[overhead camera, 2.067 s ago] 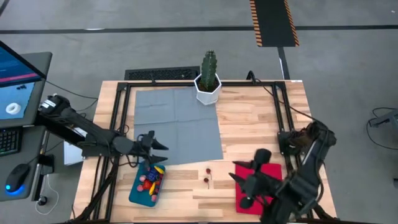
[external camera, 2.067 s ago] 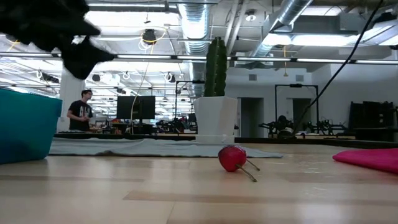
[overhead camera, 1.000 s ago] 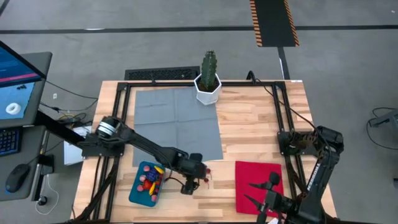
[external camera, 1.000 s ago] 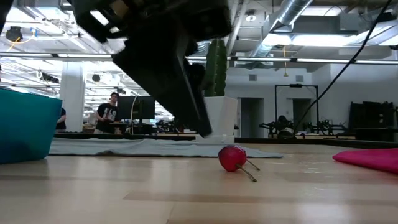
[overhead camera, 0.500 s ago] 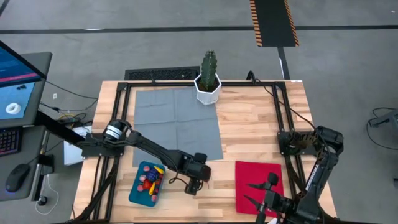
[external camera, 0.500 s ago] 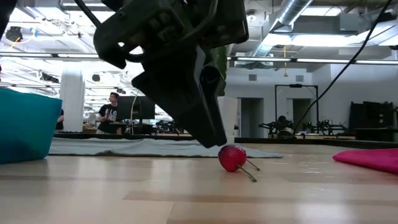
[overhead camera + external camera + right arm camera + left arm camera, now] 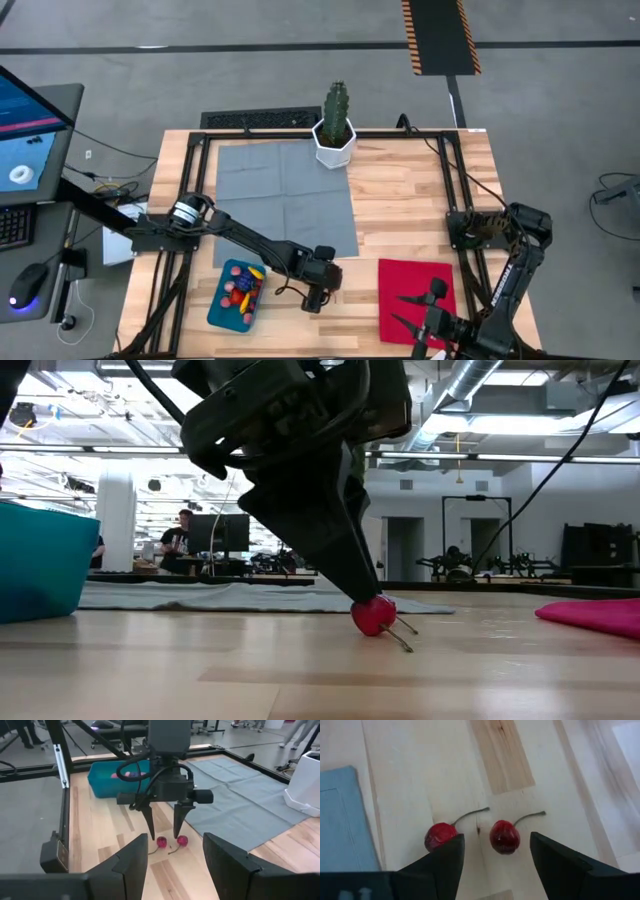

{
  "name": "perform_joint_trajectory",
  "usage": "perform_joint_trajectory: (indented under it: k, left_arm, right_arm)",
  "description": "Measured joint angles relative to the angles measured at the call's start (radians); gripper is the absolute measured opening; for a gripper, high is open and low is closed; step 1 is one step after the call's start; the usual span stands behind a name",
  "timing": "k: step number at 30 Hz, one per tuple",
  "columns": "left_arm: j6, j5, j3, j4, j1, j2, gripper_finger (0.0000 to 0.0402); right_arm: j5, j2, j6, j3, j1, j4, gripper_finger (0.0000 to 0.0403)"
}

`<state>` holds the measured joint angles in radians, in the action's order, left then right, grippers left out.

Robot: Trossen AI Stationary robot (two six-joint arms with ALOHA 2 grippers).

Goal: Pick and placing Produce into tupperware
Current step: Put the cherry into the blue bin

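From above, the left gripper (image 7: 316,291) has come across from the blue container (image 7: 236,294) and is open low over the cherries. At table height, a fingertip is touching one cherry (image 7: 373,614). The wrist view is showing one cherry (image 7: 504,836) between the spread fingers. The right gripper (image 7: 172,859) is waiting half-open over the red cloth (image 7: 415,292).

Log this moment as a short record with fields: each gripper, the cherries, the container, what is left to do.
left gripper: open, fingers down around one of two small red cherries on the wooden table
right gripper: waiting above the flat red cloth
shallow teal-blue plastic container: holds several toy produce pieces
left to do: both cherries still outside the container
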<state>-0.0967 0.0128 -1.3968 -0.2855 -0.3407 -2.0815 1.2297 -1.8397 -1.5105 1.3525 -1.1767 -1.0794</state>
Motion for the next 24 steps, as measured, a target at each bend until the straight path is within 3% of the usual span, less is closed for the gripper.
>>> perform_joint_trajectory:
  k: [11, 24]
  left_arm:
    - [-0.006, -0.039, 0.0, 0.026, 0.0, 0.0, 0.0122]
    - [-0.024, -0.043, 0.012, 0.04, -0.002, 0.0, 0.0126]
  right_arm:
    - [0.0, 0.0, 0.0, 0.0, 0.0, 0.004, 0.0214]
    - [0.0, 0.0, 0.001, 0.0, 0.0, 0.012, 0.0214]
